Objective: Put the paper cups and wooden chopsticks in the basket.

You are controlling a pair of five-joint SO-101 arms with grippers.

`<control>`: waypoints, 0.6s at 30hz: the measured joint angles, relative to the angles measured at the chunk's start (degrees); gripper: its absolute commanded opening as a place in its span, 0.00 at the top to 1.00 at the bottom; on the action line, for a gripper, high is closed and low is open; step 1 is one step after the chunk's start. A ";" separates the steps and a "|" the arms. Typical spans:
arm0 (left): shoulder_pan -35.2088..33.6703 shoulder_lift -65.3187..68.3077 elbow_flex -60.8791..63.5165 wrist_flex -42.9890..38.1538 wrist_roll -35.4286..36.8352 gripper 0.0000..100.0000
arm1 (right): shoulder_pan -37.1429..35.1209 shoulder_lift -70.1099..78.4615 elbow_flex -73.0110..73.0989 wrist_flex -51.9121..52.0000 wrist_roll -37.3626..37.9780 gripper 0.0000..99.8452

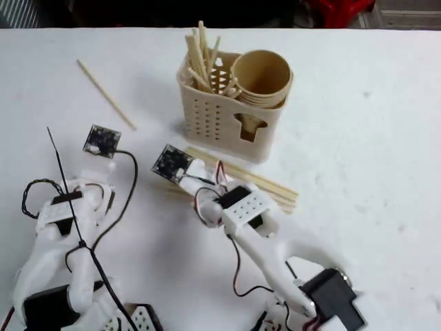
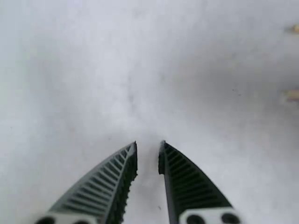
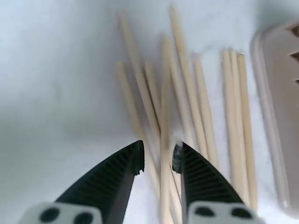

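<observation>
A beige perforated basket (image 1: 227, 121) stands at the table's far middle. It holds stacked paper cups (image 1: 262, 72) and several upright wooden chopsticks (image 1: 200, 58). A pile of loose chopsticks (image 1: 258, 183) lies on the table just in front of it, and one single chopstick (image 1: 105, 93) lies apart at the far left. My right gripper (image 3: 159, 147) hangs open low over the pile (image 3: 187, 93), one stick running through the gap between its fingers, with the basket's wall (image 3: 280, 93) beside it. My left gripper (image 2: 148, 144) is slightly open over bare table, holding nothing.
The left arm (image 1: 69, 207) sits at the near left with loose black cables (image 1: 103, 227) trailing beside it. The right arm (image 1: 251, 214) stretches from the near right toward the basket. Two chopstick ends (image 2: 293, 95) show at the left wrist view's edge.
</observation>
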 measured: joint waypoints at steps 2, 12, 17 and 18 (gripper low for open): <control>0.00 0.00 0.00 0.00 0.00 0.90 | 0.00 1.67 -0.35 -0.09 0.00 0.89; 0.00 0.00 0.00 0.00 0.00 0.90 | 1.32 3.60 -1.23 -0.26 0.00 0.98; 0.00 0.00 0.00 0.00 0.00 0.90 | 1.41 3.60 -1.23 -0.26 0.00 0.98; 0.00 0.00 0.00 0.00 0.00 0.90 | 1.41 3.60 -1.23 -0.26 0.00 0.98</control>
